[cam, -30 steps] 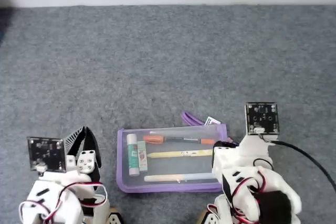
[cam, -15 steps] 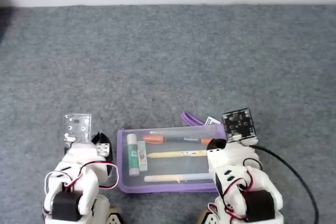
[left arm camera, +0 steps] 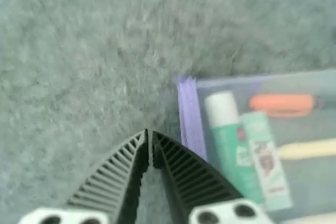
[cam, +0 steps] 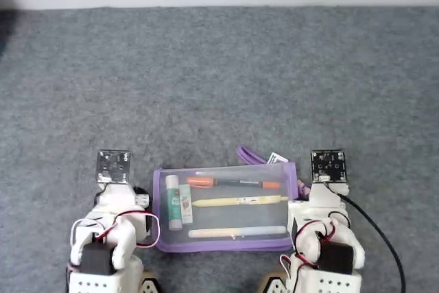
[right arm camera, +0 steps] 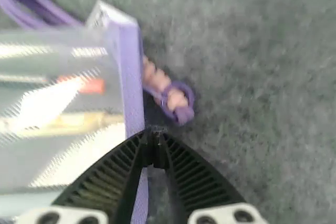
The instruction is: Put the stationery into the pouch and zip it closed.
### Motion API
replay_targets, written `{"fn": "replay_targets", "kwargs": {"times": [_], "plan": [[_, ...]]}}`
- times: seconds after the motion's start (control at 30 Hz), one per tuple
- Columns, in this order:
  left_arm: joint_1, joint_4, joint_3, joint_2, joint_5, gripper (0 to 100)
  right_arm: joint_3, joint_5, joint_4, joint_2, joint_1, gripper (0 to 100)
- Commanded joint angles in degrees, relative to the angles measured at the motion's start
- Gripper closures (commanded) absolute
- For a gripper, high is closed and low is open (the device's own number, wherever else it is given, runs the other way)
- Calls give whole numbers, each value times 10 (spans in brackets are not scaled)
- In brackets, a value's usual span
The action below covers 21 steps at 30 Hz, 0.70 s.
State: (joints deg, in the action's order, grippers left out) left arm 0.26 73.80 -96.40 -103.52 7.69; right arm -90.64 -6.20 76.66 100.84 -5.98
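Stationery (cam: 236, 202) enclosed in pouch (cam: 226, 244); pull (right arm camera: 177, 103) seen at end, so zip judged closed. Left gripper (left arm camera: 151, 145), right gripper (right arm camera: 155, 139) clenched empty beside pouch.

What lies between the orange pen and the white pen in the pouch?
The high view shows the yellow pen between the orange pen and the white pen, all three lying lengthwise inside the pouch.

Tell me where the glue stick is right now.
In the high view, the glue stick lies inside the pouch at its left end, nearest the left arm, left of the orange pen.
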Motion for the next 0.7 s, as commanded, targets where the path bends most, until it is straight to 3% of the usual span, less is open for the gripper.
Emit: {"fn": "replay_targets", "kwargs": {"times": [0.0,0.67], "plan": [[-4,-18,0,-9,-3,985,-25,-4,-17,-3,-4,990],[-3,-18,0,-9,-4,985,-55,-4,-31,-2,-4,990]]}}
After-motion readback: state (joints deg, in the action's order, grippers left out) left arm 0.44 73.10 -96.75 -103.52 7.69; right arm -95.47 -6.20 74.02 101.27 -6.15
